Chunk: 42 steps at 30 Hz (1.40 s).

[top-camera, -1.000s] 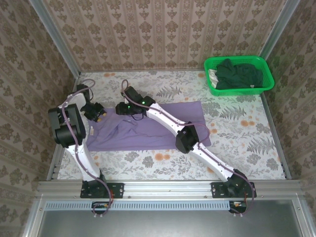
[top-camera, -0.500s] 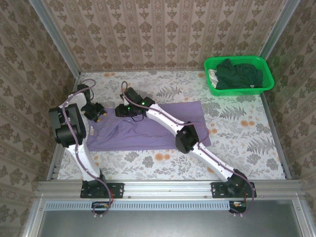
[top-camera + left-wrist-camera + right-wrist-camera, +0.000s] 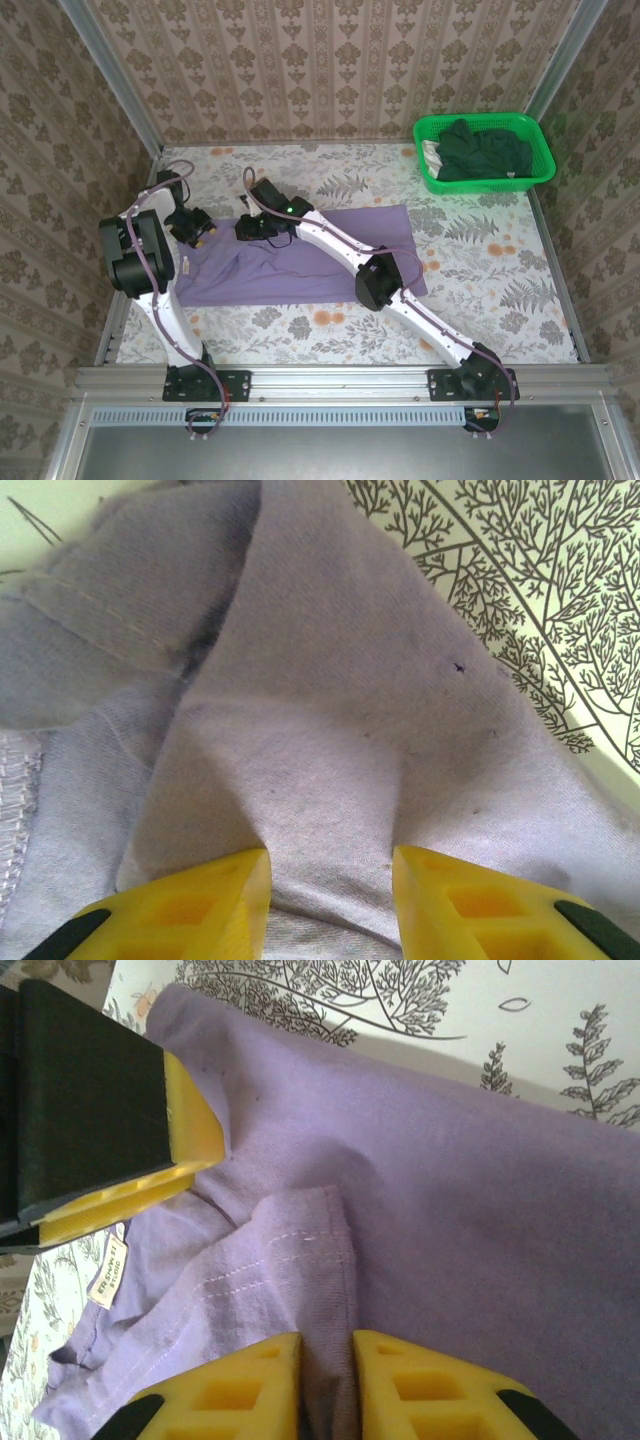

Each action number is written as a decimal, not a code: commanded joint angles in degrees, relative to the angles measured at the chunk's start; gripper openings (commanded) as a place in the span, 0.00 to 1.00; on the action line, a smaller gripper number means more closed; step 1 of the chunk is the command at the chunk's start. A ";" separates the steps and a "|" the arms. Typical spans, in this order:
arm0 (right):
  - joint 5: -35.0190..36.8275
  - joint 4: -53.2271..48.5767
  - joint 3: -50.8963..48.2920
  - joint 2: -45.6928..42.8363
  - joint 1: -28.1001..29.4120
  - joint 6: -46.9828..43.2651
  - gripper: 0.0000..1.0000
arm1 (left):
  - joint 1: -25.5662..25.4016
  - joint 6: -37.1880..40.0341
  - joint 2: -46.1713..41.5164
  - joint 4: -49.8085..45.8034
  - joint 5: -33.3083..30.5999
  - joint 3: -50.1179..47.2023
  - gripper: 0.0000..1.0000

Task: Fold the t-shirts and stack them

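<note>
1. Two jaws of the left gripper [image 3: 325,865] [image 3: 197,230] stood apart over a raised fold of the purple shirt [image 3: 255,277].
2. That shirt lay spread flat on the table [image 3: 490,270], left of centre.
3. The right gripper [image 3: 326,1345] [image 3: 247,228] pinched its hemmed fold.
4. Far right, green shirts [image 3: 487,150] sat heaped in the basket [image 3: 546,152].

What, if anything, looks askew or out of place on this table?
The purple shirt lies flat, but its left end is bunched and folded over itself. The green shirts sit crumpled in the basket, not folded.
</note>
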 commanded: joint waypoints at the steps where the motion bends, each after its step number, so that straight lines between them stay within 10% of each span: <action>1: -0.11 -3.14 -0.26 -2.71 0.52 -2.83 0.21 | 0.17 -0.13 0.93 -1.38 -2.32 0.48 0.39; 16: 1.13 -5.92 -0.08 -7.72 1.21 -10.17 0.08 | 0.48 -0.39 1.30 -1.42 -2.93 0.74 0.39; 42: -4.27 -20.50 -2.64 -12.67 2.24 -28.38 0.15 | 2.05 -0.07 2.18 -0.96 -1.38 0.81 0.40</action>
